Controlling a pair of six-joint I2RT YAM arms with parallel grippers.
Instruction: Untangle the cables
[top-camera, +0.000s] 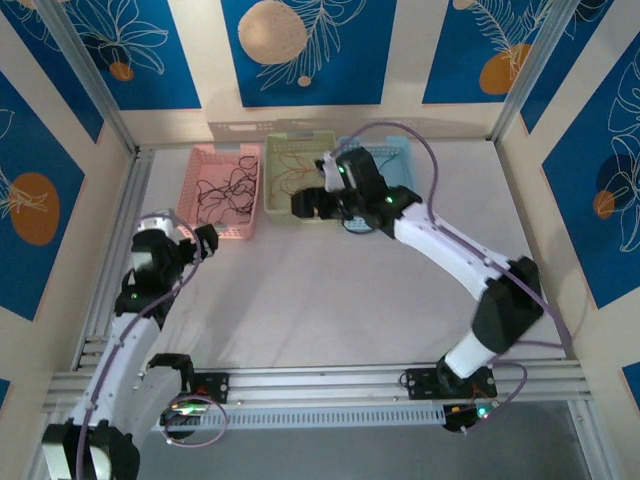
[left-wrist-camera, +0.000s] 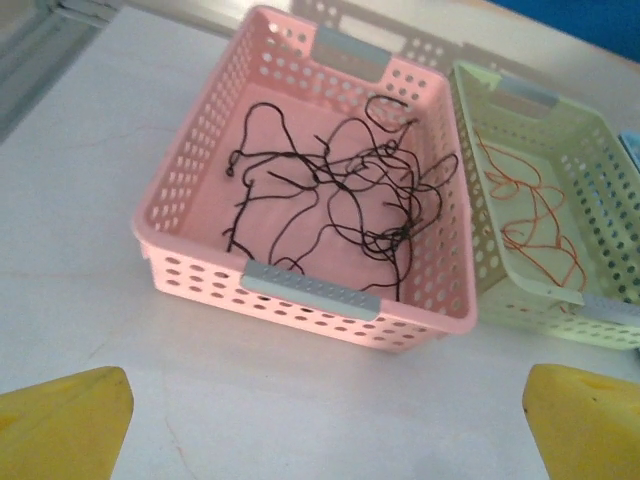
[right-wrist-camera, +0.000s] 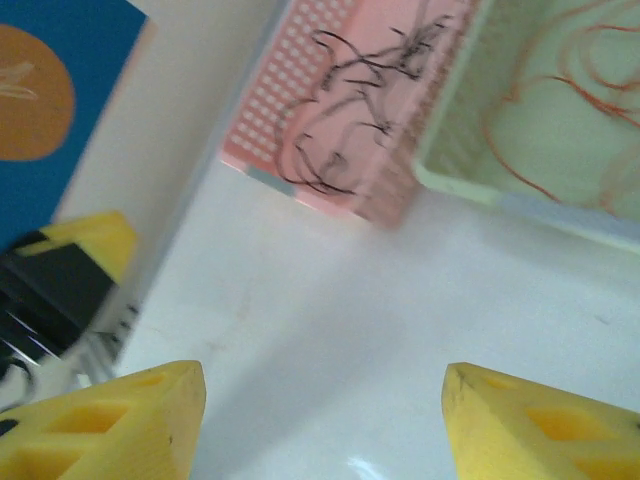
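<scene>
Sorting appeared largely complete, judging from the layout. The black cables (left-wrist-camera: 340, 200) lay in loose curls inside the pink basket (left-wrist-camera: 310, 292), at the upper centre of the left wrist view. The orange-red cables (left-wrist-camera: 530, 225) lay in the green basket (left-wrist-camera: 545, 305) just beside it, at the right of that frame. No strand of one colour was seen among the other, and every cable in view lay in a basket. The black strands crossed one another in places; whether any knot was left among them could not be told. A blue basket (top-camera: 398, 150) stood behind the right arm, its contents partly hidden. The left pincer (left-wrist-camera: 320, 430) stood wide open and empty, facing the pink basket. The right pincer (right-wrist-camera: 325, 420) stood open above the bare desk (top-camera: 330, 290), holding nothing.
</scene>
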